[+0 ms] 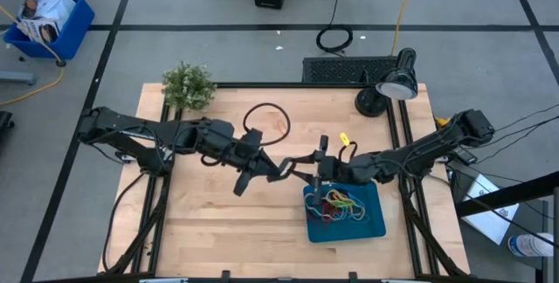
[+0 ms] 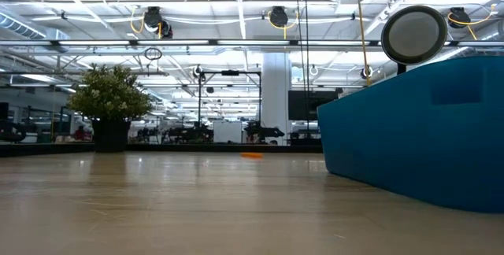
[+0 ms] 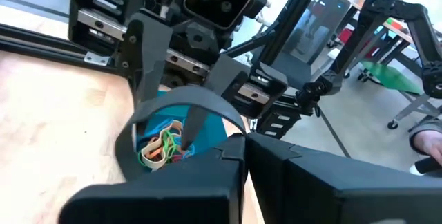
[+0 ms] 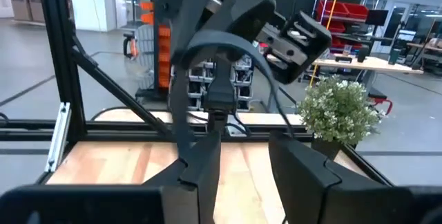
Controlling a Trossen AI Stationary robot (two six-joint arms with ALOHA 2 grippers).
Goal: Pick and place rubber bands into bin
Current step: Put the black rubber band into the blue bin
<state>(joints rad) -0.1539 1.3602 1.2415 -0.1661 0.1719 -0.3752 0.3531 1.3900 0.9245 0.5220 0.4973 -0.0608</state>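
**Q.** Now, which step do we read at this moment?

**A.** We read a hand-over in mid-air. The left gripper (image 1: pixel 272 169) and the right gripper (image 1: pixel 313 171) meet above the table (image 1: pixel 218 222), just beside the near corner of the bin (image 1: pixel 376 224). A black rubber band (image 3: pixel 186 101) arches between them as a broad dark loop.

**Q.** How do we describe each grip?

**A.** The left gripper is closed, and the loop rises from its fingers, so we judge that it pinches the band. The right gripper's fingers (image 4: pixel 204 158) stand apart, with bare wood showing between them. One strand of the band runs down to one of those fingers. We cannot tell whether it is merely hooked over that finger or already pressed.

**Q.** Where do the other task objects lie?

**A.** A tangle of coloured rubber bands (image 1: pixel 336 203), red, orange, green and tan, lies inside the bin. The bin rests flat on the table beneath the right arm.

**Q.** What does the next move call for?

**A.** In our judgement, one gripper alone must take the band. The other must let go gently, since a stretched loop may snap away. The carrier then needs only a short move over the bin's rim before opening.
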